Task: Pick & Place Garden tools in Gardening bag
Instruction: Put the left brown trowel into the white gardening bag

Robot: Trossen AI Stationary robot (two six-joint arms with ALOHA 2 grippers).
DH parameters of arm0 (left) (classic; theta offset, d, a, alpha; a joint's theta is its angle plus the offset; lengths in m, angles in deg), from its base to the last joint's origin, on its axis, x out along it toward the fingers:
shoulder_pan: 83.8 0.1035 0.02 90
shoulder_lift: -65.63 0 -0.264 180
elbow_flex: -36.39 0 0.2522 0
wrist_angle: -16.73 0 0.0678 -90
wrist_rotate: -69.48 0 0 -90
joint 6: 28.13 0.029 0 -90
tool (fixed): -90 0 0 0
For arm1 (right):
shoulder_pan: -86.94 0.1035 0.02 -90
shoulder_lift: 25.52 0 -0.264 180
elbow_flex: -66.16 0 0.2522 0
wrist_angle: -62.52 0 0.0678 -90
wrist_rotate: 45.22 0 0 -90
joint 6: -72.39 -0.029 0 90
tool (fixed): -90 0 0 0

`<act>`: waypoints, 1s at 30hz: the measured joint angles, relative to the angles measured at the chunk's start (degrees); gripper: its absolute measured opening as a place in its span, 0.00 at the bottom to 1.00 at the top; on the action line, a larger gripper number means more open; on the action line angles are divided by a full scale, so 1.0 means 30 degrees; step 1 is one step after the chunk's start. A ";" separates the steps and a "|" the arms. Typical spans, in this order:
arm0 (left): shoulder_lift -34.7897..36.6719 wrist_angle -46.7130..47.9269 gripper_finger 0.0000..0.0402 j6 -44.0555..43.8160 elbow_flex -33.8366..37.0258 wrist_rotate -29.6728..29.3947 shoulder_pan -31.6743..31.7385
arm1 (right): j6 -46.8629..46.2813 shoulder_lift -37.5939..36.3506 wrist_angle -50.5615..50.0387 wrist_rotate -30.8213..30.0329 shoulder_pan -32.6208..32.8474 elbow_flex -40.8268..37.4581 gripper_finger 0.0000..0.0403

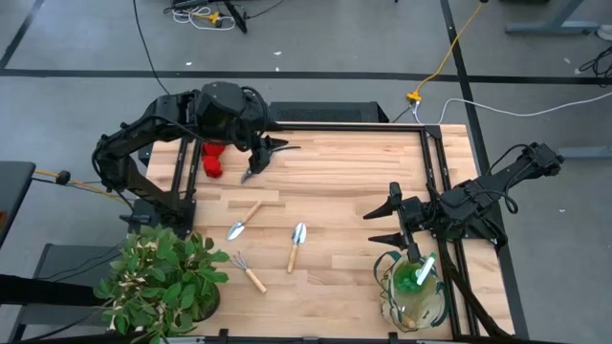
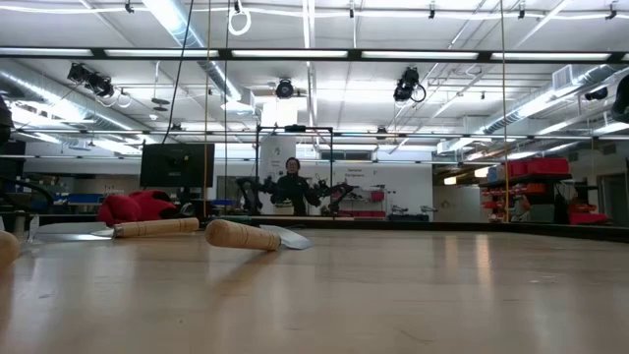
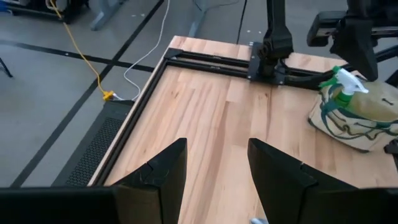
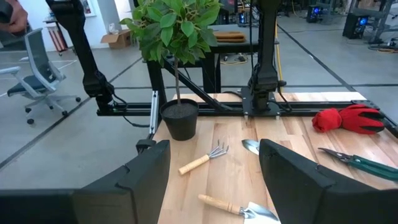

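Note:
Two silver trowels with wooden handles [image 1: 244, 220] [image 1: 297, 247] and a small rake [image 1: 247, 270] lie flat on the wooden table. Red gloves [image 1: 212, 161] lie at the far left. Dark pruning shears [image 4: 360, 163] lie beside the gloves. The beige gardening bag [image 1: 416, 296] stands at the near right with a green-and-white spray bottle [image 1: 422, 271] sticking out of it. My left gripper [image 1: 266, 161] is open and empty above the table just right of the gloves. My right gripper [image 1: 369, 226] is open and empty above the table, just beyond the bag.
A leafy potted plant [image 1: 163, 282] stands at the near left corner. A black frame rail [image 1: 435, 162] runs along the table's right side. Bare wood lies between the trowels and the bag. A person [image 2: 292, 187] stands far back in the room.

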 joint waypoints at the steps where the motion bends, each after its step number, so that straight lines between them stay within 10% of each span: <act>1: 0.0000 0.0033 0.44 -0.0120 0.0000 -0.0022 -0.0077 | 0.0000 0.0000 0.0003 0.0000 0.0000 0.0000 0.61; 30: 0.4743 -0.9170 0.44 -0.4718 1.4370 -0.1594 -0.2811 | -0.0339 0.0007 -0.0299 0.0007 0.0015 -0.0007 0.61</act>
